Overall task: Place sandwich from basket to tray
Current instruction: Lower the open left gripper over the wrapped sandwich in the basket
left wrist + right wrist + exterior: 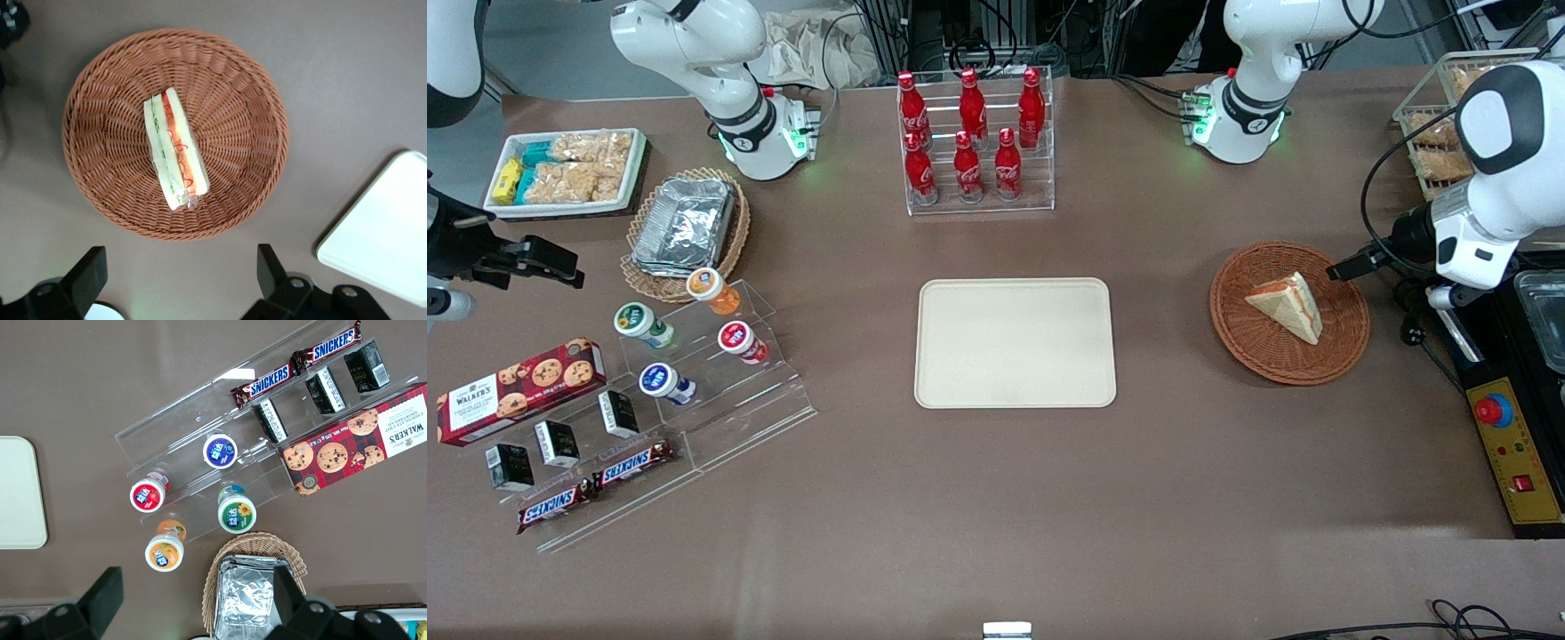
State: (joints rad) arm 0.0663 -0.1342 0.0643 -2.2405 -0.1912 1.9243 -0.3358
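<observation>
The sandwich (pixel 1288 305) is a triangular wedge of white bread with orange-red and green filling. It lies in the round reddish-brown wicker basket (pixel 1254 347) toward the working arm's end of the table. In the left wrist view the sandwich (pixel 175 149) lies near the middle of the basket (pixel 107 107). The cream-beige tray (pixel 1015 343) lies bare at the table's middle, and one of its corners shows in the left wrist view (pixel 387 233). My gripper (pixel 1352 265) hovers beside the basket's rim, above the table. Seen from the wrist, the gripper (pixel 179 273) is wide open and empty.
A clear rack of red cola bottles (pixel 971 138) stands farther from the front camera than the tray. Toward the parked arm's end are a tan basket of foil containers (pixel 685 227), a snack tray (pixel 565 169) and an acrylic stand (pixel 694 373). A yellow control box (pixel 1516 453) lies by the working arm.
</observation>
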